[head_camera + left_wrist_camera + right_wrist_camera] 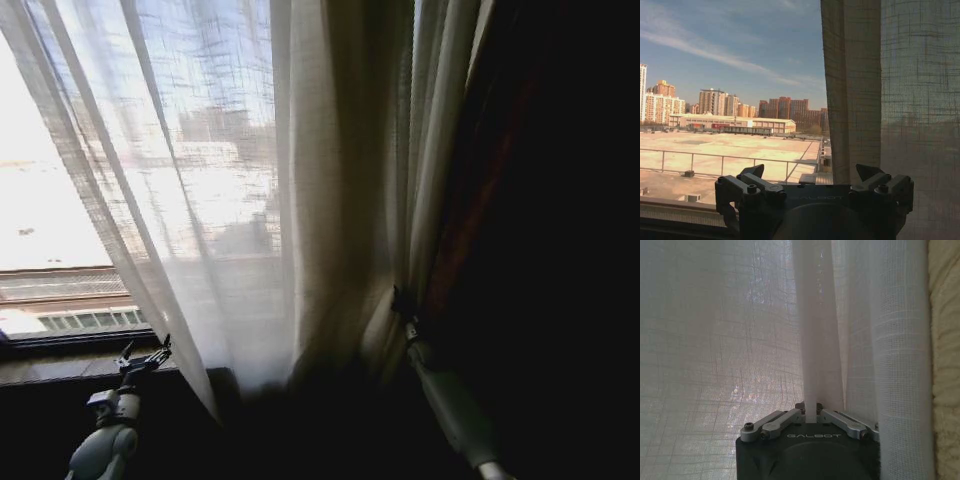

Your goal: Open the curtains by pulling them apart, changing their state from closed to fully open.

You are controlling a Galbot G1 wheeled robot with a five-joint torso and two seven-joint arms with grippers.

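My right gripper [810, 412] has its fingers closed on a narrow pleat of the sheer curtains [250, 200]; in the right wrist view the fold runs straight down between the two metal fingers [775, 421] and is pinched there. In the head view that arm reaches up at the right, where the fabric is bunched against the dark drape [530, 200].

My left gripper [810, 177] hovers low by the window sill [60, 345] with its fingers spread and holding nothing. In its wrist view the curtain's free edge hangs just beside it, with bare glass and rooftops showing past it.

I judge the job partly done. The left part of the window is uncovered. The sheer panel slants from the upper left down to my right gripper and covers the middle of the glass. What is left, I think, is gathering this panel fully to the right side. I cannot tell where a second panel hangs.
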